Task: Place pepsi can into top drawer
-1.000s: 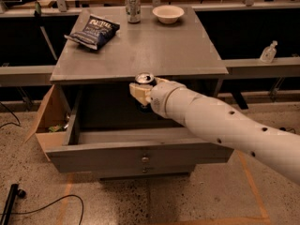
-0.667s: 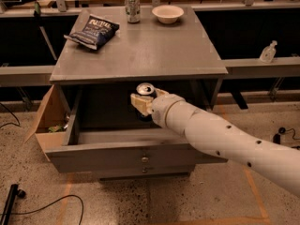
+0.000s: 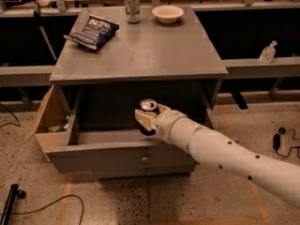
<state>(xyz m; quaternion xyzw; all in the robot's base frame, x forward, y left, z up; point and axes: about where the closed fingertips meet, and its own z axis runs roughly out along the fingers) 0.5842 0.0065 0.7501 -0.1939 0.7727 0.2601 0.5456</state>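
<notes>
The top drawer [image 3: 93, 153] of the grey cabinet stands pulled out, with its small knob [image 3: 145, 159] on the front. My gripper [image 3: 149, 118], at the end of the white arm that reaches in from the lower right, is shut on the pepsi can [image 3: 148, 106]. The can is upright inside the open drawer, toward its middle. Its silver top shows above the fingers [image 3: 143, 118], and a little of its dark body shows below them. I cannot tell whether the can touches the drawer floor.
On the cabinet top [image 3: 154, 55] lie a dark chip bag [image 3: 93, 32], a pale silver-green can [image 3: 132, 7] and a white bowl [image 3: 168, 13]. A cardboard box [image 3: 47, 121] stands against the cabinet's left side. A lower drawer knob [image 3: 144, 170] sits below. Cables lie on the floor [image 3: 281, 137].
My gripper has moved down and a little toward the front with the can, from level with the cabinet's top edge to inside the open drawer.
</notes>
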